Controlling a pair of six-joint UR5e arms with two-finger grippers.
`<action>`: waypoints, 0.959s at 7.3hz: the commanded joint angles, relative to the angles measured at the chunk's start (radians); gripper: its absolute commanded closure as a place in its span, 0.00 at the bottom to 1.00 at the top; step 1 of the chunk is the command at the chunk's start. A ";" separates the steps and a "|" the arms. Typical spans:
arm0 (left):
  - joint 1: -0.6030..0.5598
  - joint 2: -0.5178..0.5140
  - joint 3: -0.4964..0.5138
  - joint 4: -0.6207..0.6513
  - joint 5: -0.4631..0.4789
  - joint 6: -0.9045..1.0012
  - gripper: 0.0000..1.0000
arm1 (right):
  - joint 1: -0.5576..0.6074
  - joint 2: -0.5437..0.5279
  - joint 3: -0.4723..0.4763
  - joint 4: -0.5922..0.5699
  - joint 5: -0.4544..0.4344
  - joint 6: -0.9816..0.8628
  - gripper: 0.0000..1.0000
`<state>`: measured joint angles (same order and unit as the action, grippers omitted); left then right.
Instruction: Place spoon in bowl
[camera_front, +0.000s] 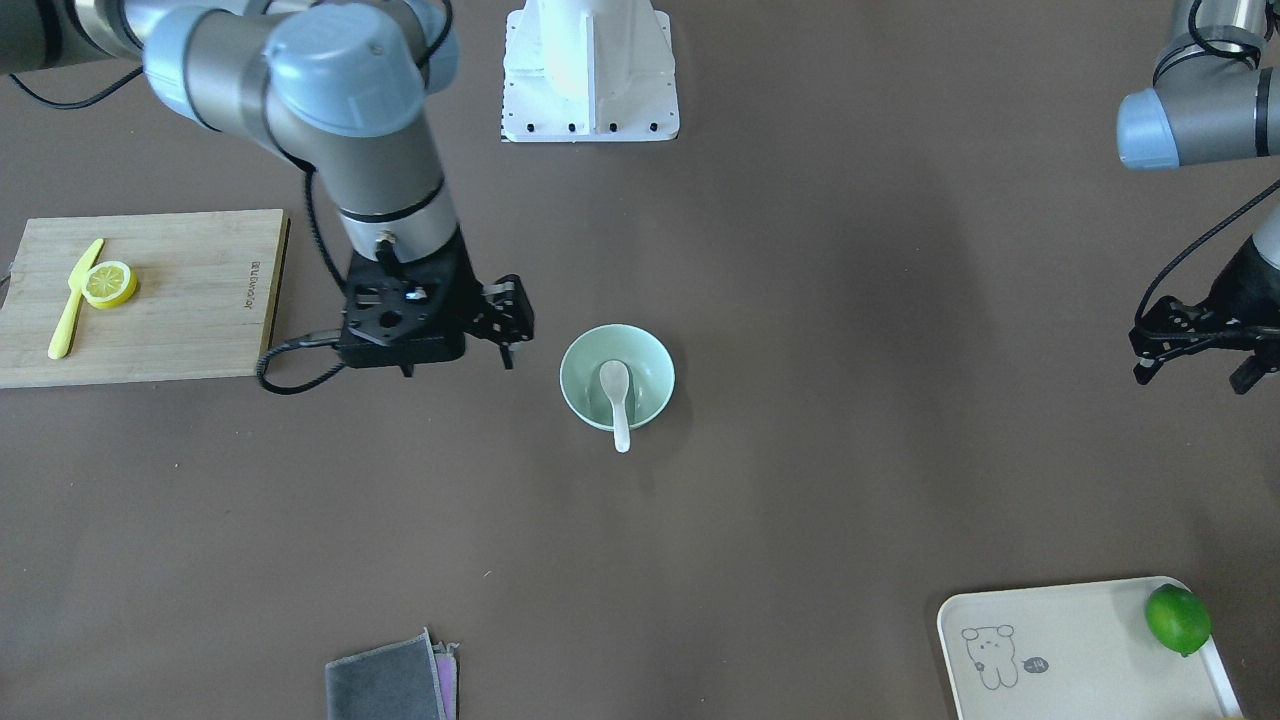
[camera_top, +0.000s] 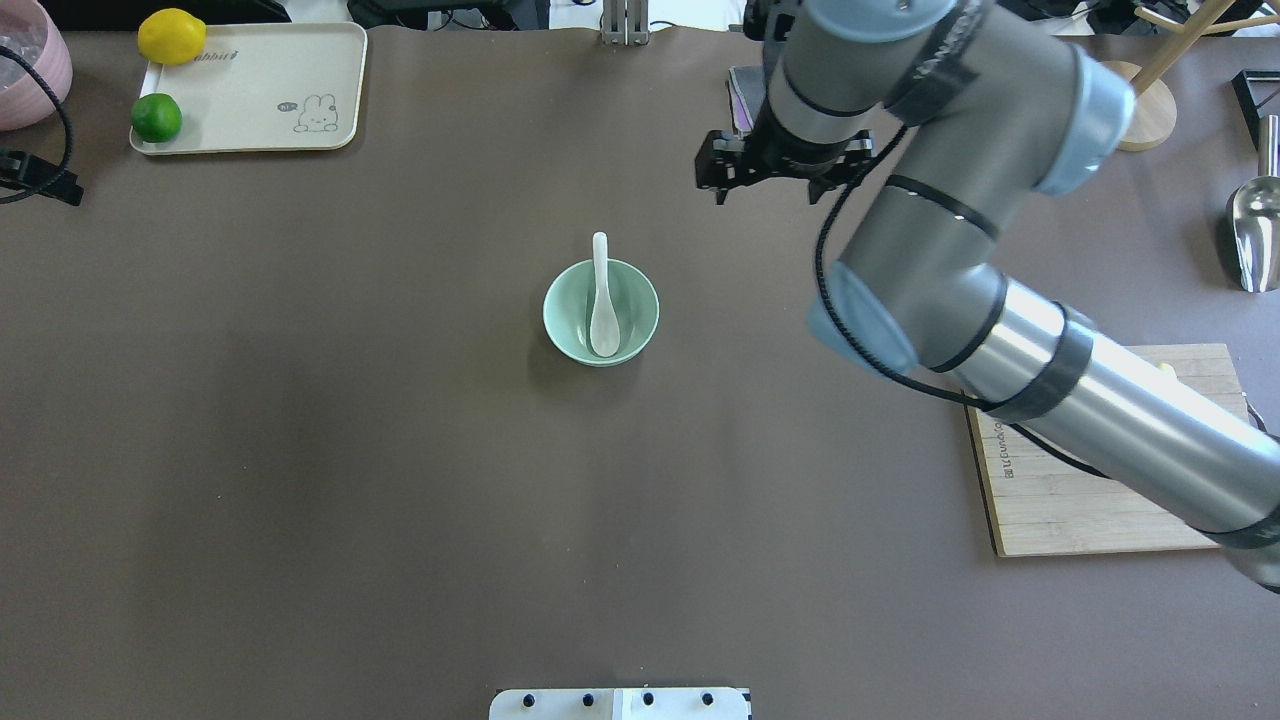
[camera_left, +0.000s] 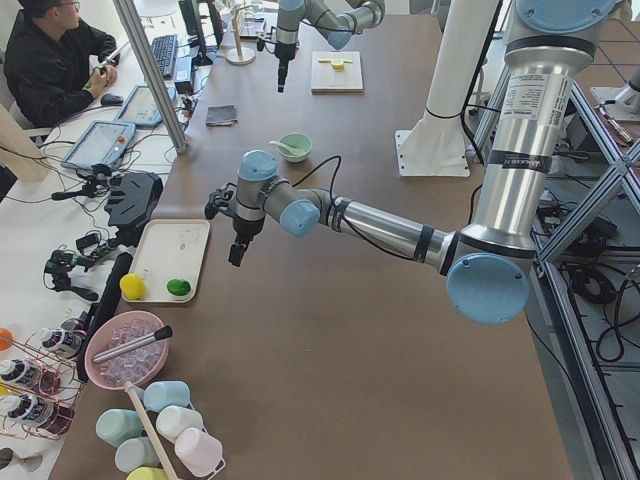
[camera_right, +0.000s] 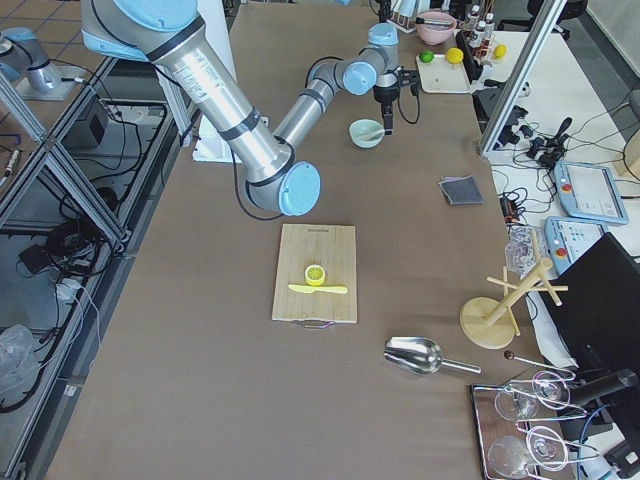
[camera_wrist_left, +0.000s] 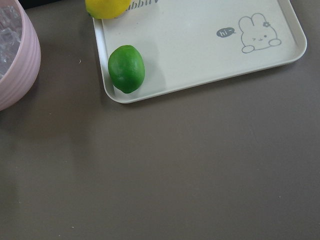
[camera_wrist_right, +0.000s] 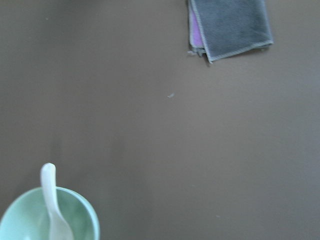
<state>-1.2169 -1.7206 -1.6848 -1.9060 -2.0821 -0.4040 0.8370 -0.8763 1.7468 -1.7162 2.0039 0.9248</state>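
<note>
The white spoon (camera_front: 617, 392) lies in the pale mint-green bowl (camera_front: 652, 372) at the table's middle, its scoop on the bottom and its handle resting over the rim. Both also show in the overhead view: spoon (camera_top: 603, 318), bowl (camera_top: 563, 312). The right wrist view shows the spoon (camera_wrist_right: 52, 204) in the bowl (camera_wrist_right: 86, 221) at its lower left. My right gripper (camera_front: 510, 322) is open and empty, raised beside the bowl and apart from it. My left gripper (camera_front: 1195, 378) is open and empty, far off near the tray.
A wooden cutting board (camera_front: 190, 300) holds a lemon slice (camera_front: 109, 284) and a yellow knife (camera_front: 73, 299). A cream tray (camera_front: 1060, 650) carries a lime (camera_front: 1177, 619). A grey cloth (camera_front: 388, 684) lies at the operators' edge. A pink bowl (camera_wrist_left: 15, 60) stands beside the tray.
</note>
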 joint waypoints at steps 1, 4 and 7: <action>-0.077 0.036 -0.003 0.010 -0.079 0.097 0.02 | 0.190 -0.252 0.124 -0.046 0.158 -0.284 0.00; -0.220 0.126 0.002 0.024 -0.197 0.302 0.02 | 0.426 -0.475 0.100 -0.045 0.298 -0.709 0.00; -0.311 0.165 0.001 0.074 -0.202 0.378 0.02 | 0.598 -0.596 -0.027 -0.043 0.346 -0.967 0.00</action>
<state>-1.4928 -1.5633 -1.6821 -1.8644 -2.2800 -0.0434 1.3639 -1.4181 1.7753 -1.7600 2.3411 0.0648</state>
